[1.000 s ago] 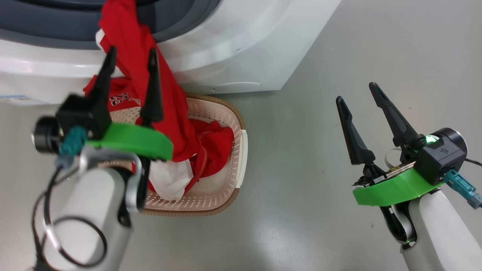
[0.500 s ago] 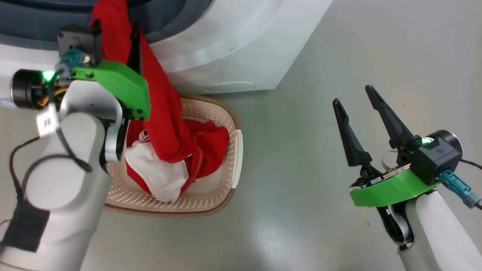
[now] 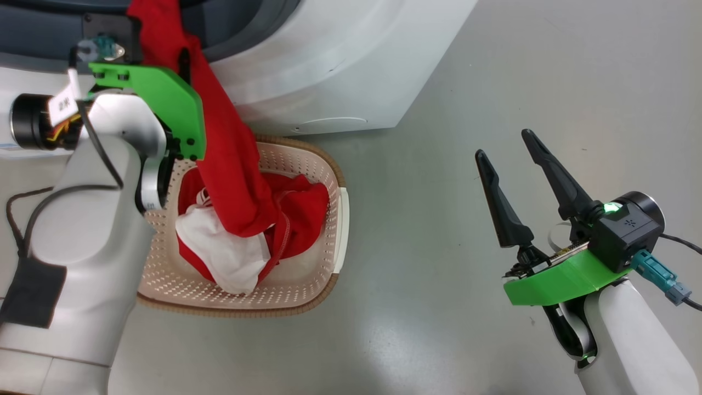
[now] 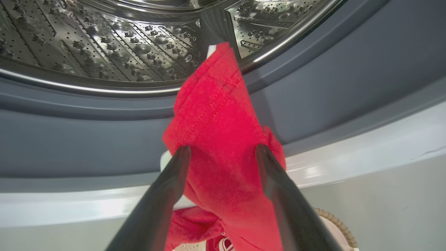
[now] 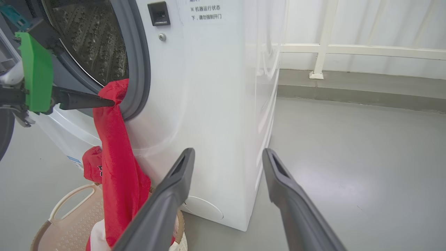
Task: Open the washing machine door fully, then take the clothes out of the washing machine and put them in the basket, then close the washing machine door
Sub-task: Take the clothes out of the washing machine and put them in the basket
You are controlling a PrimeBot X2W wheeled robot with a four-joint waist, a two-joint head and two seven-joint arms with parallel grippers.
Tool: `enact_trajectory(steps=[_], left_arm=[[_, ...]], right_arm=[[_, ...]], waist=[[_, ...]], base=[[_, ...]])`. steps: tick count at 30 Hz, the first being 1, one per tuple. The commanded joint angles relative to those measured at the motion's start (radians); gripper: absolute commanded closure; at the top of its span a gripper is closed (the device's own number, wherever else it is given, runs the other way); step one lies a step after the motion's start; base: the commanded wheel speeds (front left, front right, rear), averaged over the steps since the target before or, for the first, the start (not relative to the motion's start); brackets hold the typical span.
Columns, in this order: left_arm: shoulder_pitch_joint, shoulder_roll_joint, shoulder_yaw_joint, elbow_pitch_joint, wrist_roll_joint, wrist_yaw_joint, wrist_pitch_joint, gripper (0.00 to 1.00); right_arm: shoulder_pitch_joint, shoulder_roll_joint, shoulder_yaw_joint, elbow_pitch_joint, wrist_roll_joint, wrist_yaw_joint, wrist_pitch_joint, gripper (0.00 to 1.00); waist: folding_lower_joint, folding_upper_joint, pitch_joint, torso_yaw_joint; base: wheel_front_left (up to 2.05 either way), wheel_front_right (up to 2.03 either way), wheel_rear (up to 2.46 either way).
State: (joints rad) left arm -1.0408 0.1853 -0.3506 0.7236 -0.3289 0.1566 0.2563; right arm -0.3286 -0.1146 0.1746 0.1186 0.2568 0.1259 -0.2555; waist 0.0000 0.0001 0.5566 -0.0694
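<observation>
The red clothes (image 3: 230, 164) are trailing from the washing machine (image 3: 340, 66) mouth down into the basket (image 3: 323, 241) (part already heaped inside it). The left gripper (image 4: 222, 149), over the basket a second ago, is now reaching down to that mouth, fingers spread astride the cloth. The right gripper (image 3: 504, 145) is staying spread wide, well apart.

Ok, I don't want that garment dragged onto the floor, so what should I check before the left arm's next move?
1. Left gripper straddles the clothes: ok, one finger on each side of the hanging red strip.
2. Grip closed: not ok, jaws open.
3. Clothes free of the drum: not ok, the top end lies over the rubber ring.
4. Basket underneath: ok, the lower end already lies in it.
5. Right gripper clear: ok, open above the floor, apart from the washing machine.
6. Drum otherwise empty: ok, no other clothes in sight.
</observation>
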Motion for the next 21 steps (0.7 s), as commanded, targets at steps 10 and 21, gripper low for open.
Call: enact_trajectory(steps=[10, 21], left_arm=[[-0.049, 0.033, 0.023, 0.047, -0.023, -0.016, -0.007, 1.0], [-0.056, 0.025, 0.023, 0.038, -0.02, -0.008, -0.157, 1.0]], right_arm=[[0.01, 0.001, 0.02, -0.024, 0.016, 0.005, -0.006, 0.0], [0.009, 0.0, 0.011, -0.026, 0.015, 0.005, -0.006, 0.0]], waist=[[0.0, -0.0001, 0.013, -0.008], [0.0, -0.0001, 0.019, -0.001]], base=[[0.0, 0.0, 0.0], [0.0, 0.0, 0.0]])
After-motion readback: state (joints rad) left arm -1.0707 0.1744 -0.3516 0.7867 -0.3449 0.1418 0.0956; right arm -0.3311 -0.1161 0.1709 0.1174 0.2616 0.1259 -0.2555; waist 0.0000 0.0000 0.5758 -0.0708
